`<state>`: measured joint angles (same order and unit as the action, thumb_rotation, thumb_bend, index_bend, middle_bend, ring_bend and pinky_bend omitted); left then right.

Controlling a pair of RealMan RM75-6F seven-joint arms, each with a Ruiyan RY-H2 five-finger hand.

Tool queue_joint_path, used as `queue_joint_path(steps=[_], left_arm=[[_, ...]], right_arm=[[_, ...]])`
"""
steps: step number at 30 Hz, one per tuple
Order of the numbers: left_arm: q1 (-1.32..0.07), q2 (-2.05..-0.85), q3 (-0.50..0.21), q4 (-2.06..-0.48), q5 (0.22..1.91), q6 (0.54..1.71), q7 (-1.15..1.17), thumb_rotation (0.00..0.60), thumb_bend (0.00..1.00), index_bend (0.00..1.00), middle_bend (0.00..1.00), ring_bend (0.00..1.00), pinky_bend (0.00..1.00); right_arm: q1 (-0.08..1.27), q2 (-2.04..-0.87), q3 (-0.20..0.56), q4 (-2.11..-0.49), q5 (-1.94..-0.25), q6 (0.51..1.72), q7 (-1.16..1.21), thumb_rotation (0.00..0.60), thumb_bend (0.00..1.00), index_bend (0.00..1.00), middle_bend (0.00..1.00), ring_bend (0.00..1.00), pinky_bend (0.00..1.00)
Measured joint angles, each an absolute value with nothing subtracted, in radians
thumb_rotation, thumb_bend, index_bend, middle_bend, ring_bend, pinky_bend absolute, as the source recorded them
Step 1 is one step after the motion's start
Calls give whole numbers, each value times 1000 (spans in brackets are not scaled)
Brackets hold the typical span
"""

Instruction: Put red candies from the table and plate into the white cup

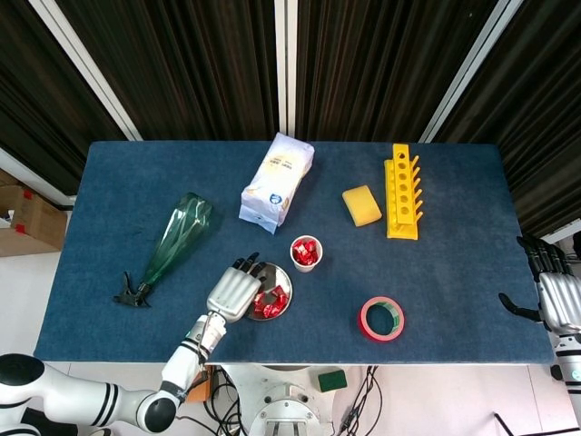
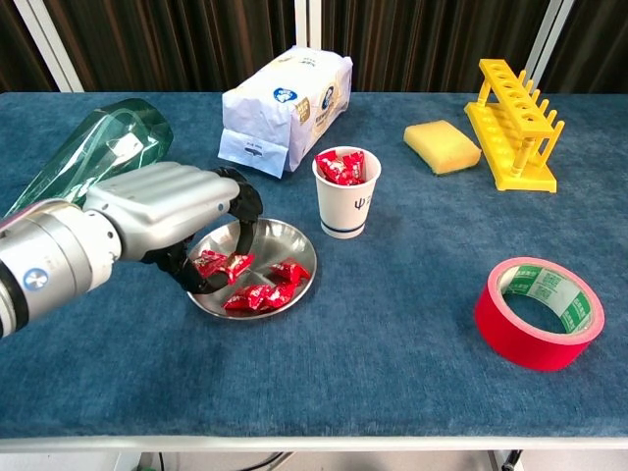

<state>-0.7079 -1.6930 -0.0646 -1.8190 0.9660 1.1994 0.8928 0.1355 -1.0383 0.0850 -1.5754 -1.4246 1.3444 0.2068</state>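
Note:
The white cup stands mid-table with red candies heaped in its mouth; the head view shows the cup just right of my left hand. A steel plate left of the cup holds several red candies. My left hand hovers over the plate's left side, fingers curled, and pinches a red candy just above the plate. In the head view the left hand covers the plate's left half. My right hand hangs off the table's right edge, fingers apart, holding nothing.
A green spray bottle lies left of my left hand. A white bag lies behind the cup. A yellow sponge and a yellow rack are at the back right. A red tape roll sits front right.

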Motion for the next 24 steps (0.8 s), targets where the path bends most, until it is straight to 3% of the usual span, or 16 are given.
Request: queue_joint_path(steps=[5, 11, 18, 24], left_arm=[[-720, -1666, -105, -1873, 987, 1212, 883, 600, 313, 565, 188, 25, 208], [-797, -1681, -217, -1881, 960, 1205, 920, 600, 314, 564, 187, 25, 205], [-919, -1796, -319, -1734, 889, 1175, 943, 600, 313, 568, 187, 25, 204], [-973, -1861, -338, -1624, 857, 1157, 929, 600, 314, 534, 187, 25, 203]], right_arm=[[135, -1039, 83, -1579, -1429, 1346, 203, 600, 221, 0, 0, 0, 0], [131, -1036, 86, -1577, -1427, 1354, 214, 600, 221, 0, 0, 0, 0], [130, -1028, 88, -1571, -1428, 1355, 239, 600, 221, 0, 0, 0, 0], [131, -1022, 82, -1569, -1441, 1349, 257, 600, 221, 0, 0, 0, 0]])
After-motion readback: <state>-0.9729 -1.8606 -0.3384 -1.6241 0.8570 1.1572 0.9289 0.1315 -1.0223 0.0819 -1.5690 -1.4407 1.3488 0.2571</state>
